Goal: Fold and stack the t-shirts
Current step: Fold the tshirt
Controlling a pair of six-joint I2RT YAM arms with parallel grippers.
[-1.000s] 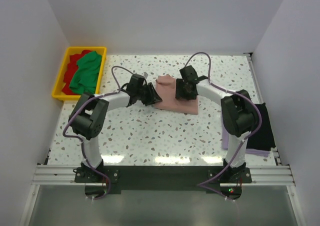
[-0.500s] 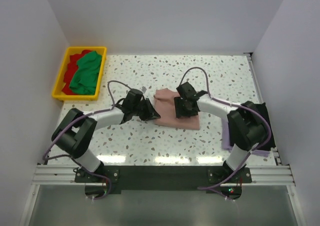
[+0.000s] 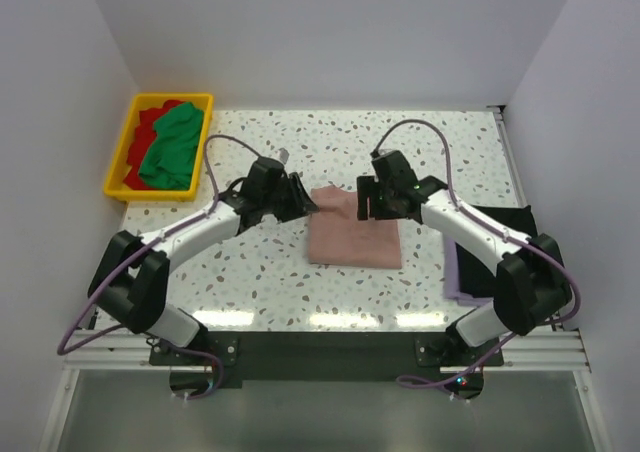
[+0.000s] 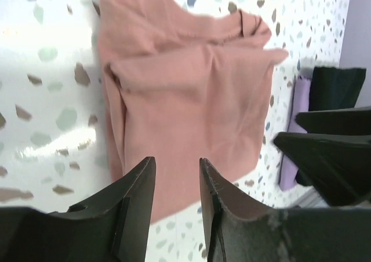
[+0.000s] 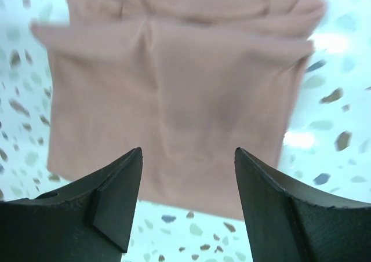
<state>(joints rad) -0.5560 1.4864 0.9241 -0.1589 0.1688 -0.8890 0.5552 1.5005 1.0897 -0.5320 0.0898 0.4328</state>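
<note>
T-shirts, five counted: one green (image 3: pixel 172 147) and one red (image 3: pixel 148 122) heaped in a yellow bin (image 3: pixel 171 98) at the far-left corner of the counter (image 3: pixel 260 272). Bare speckled surface runs from bin to centre.

Left gripper (image 4: pixel 175 166): at the pink t-shirt's left far corner, fingers a narrow gap apart, nothing between them.

Pink t-shirt (image 3: pixel 354 237): one, folded to a rough rectangle, flat at centre, counter showing on every side.

Right gripper (image 5: pixel 188 155): over the far right edge of the pink t-shirt, spread wide, empty. Contact with cloth cannot be told.

Right edge: one black t-shirt (image 3: pixel 505 220) lying on one lavender t-shirt (image 3: pixel 456 272), whose left margin shows.
</note>
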